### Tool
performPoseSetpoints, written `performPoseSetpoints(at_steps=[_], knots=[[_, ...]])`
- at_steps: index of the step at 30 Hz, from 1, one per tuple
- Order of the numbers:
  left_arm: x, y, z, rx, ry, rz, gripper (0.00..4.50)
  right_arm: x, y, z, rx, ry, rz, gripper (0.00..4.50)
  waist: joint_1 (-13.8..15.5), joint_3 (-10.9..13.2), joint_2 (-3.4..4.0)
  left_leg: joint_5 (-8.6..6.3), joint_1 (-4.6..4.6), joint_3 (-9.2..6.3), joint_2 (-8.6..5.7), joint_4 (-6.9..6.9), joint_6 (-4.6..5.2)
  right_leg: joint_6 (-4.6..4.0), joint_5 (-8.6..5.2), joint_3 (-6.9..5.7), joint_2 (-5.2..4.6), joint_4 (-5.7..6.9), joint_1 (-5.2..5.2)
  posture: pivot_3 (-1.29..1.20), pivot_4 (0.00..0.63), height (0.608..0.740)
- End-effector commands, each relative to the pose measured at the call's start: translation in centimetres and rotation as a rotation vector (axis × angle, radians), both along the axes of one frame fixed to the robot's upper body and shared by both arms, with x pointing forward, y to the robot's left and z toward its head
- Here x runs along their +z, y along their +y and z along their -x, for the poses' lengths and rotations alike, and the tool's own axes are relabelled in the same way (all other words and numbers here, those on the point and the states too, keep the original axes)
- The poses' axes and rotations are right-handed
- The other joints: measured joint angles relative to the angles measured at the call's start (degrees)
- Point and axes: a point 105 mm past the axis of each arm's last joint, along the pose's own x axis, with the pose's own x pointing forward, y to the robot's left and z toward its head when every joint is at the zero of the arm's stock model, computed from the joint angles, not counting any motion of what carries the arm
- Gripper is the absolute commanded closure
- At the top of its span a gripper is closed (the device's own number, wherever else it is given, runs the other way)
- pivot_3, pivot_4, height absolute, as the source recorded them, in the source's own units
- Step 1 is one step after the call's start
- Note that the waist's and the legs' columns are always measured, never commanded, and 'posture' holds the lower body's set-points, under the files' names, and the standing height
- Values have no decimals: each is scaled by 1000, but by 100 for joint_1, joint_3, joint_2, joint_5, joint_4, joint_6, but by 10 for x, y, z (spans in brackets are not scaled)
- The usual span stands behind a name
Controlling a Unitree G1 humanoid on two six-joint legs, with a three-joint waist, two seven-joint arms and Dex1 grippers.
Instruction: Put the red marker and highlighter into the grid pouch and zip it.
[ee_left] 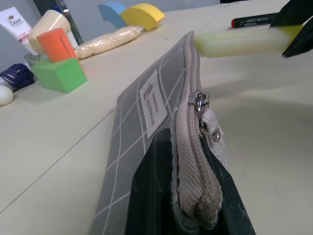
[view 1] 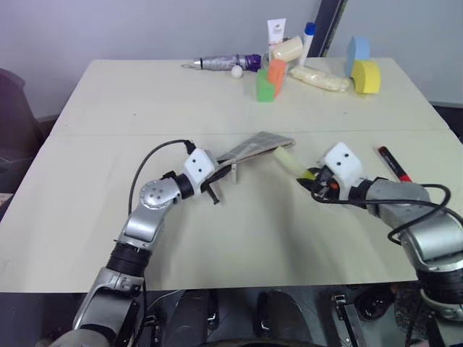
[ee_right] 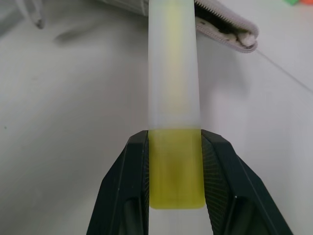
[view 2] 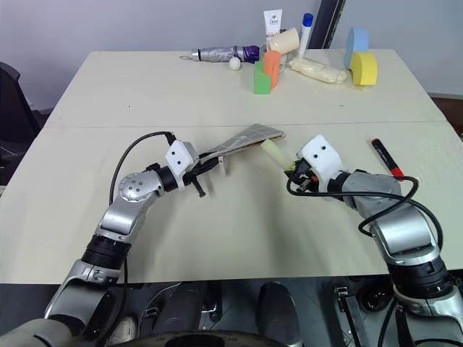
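My left gripper (ee_left: 195,205), centre-left, clamps the grid pouch's (view 1: 255,147) zipper end, lifting it off the table (view 1: 217,238) | my right gripper (ee_right: 175,171), centre-right, pinches the highlighter (ee_right: 173,73), pale end at the pouch mouth | red marker (view 1: 393,163) lies flat, right edge.

Bare desk (view 1: 239,238) lies open between and in front of both arms. The grid pouch (view 1: 255,147), lifted at one end, and the highlighter (view 1: 289,160) touching its open mouth block the middle. The red marker (view 1: 393,163) lies near the right arm. Clutter (view 1: 289,65) crowds the far edge, well apart.
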Motion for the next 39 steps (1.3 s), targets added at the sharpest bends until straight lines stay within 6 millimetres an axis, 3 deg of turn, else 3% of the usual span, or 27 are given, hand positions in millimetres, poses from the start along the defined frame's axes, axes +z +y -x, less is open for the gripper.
performPoseSetpoints(at_steps=[1, 27, 39], knots=[[12, -2, 5, -18, -36, 22, 4500, 9, 1, -4, -10, -41, 2, 3623, 0, 0, 0, 0, 0, 0, 0, 0, 0, 0, 0, 0, 0, 0, 0, 0, 150, 740], [-4, -5, 14, -76, -41, -82, 4500, 1, -15, 7, -39, 57, 23, 3623, 0, 0, 0, -8, 0, 1, 1, 0, 14, 0, 0, 0, -1, 0, -1, 0, 150, 740], [-12, -10, 33, -209, -71, -183, 4500, -3, 1, 19, 121, 68, 202, 3623, -8, -1, 2, -13, 0, 1, 3, 0, 21, 0, 0, 1, -4, -1, -3, 0, 150, 740]])
